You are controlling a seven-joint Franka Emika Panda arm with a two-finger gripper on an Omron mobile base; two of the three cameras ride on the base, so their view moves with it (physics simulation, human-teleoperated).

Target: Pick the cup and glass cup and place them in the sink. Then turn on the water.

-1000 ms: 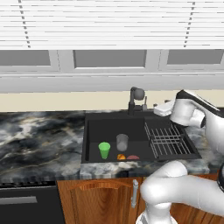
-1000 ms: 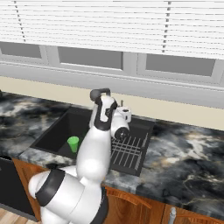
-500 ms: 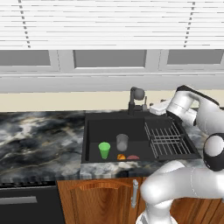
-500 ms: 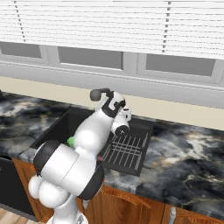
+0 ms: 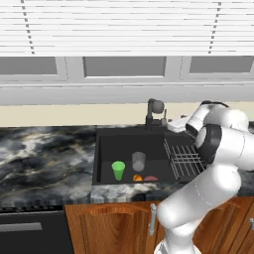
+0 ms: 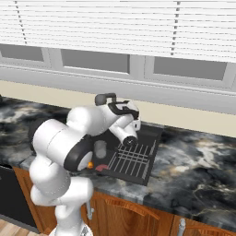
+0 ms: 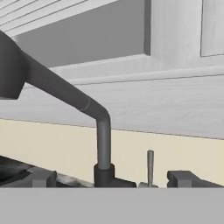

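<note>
While cup (image 5: 118, 169) and glass cup (image 5: 138, 160) stand upright in sink (image 5: 101, 155), rims up — end effector (image 7: 111, 183) released, facing faucet (image 7: 78, 105).

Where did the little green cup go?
In the left base view, the cup stands upright in the black sink, toward its front left, with the glass cup just to its right.
</note>
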